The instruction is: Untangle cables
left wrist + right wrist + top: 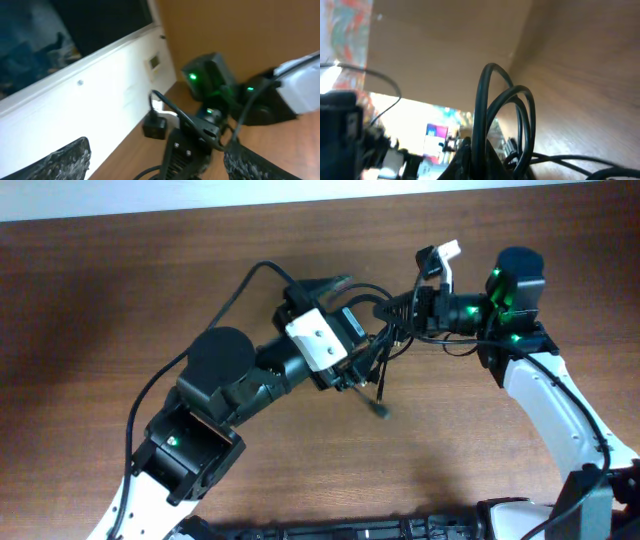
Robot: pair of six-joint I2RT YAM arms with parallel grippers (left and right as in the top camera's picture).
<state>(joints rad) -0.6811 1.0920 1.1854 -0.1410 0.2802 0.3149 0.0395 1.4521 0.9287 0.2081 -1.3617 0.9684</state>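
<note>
A brown wooden surface (120, 280) fills the overhead view. The left arm (230, 375), black with a white base, reaches from the lower left corner up to the middle. The right arm (545, 395), white with black joints and green lights, rises from the lower right and bends left. The two meet just above the centre of the surface.

The left end effector (159, 162) is open: in its wrist view the two textured fingers (65, 160) sit far apart at the bottom corners, with a cord running between them. The right end effector (415, 308) points left into the tangle; it is closed.

The cables (385, 340) are a knotted bundle of thin black cords bunched between the two end effectors. In the right wrist view they stand as several tall loops (502, 115) close to the camera. One thin cord trails down from the bundle to a small dark plug (382, 410). A white bracket sticks up from the right end effector
</note>
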